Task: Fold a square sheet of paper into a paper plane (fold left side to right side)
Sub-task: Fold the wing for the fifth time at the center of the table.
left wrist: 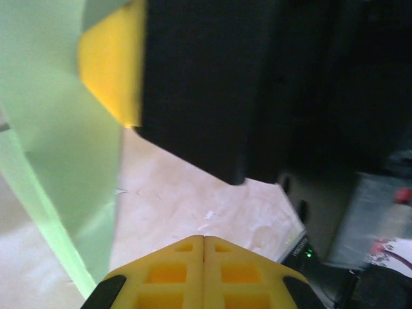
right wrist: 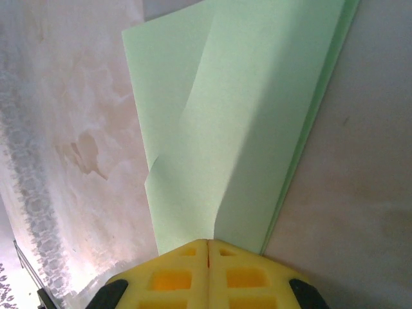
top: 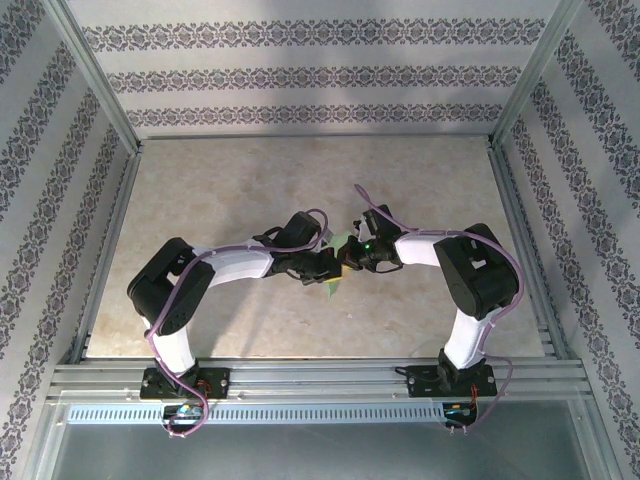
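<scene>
The pale green sheet of paper [right wrist: 244,122], folded into overlapping layers with a long creased edge on its right, runs up from the tips of my right gripper [right wrist: 207,242], which is shut on its near end. In the top view the paper [top: 334,284] hangs between both grippers over the middle of the table. My left gripper [left wrist: 204,237] is shut with nothing between its yellow fingers. The paper [left wrist: 58,129] hangs to its left. The right gripper's yellow finger [left wrist: 112,71] touches the paper close above. From above, the left gripper [top: 322,268] and right gripper [top: 352,262] nearly meet.
The beige marbled table [top: 250,190] is boxed in by patterned walls and aluminium posts [top: 95,75]. A slotted rail [top: 320,380] carries both arm bases along the near edge. The right arm's black body [left wrist: 270,84] looms close above the left gripper.
</scene>
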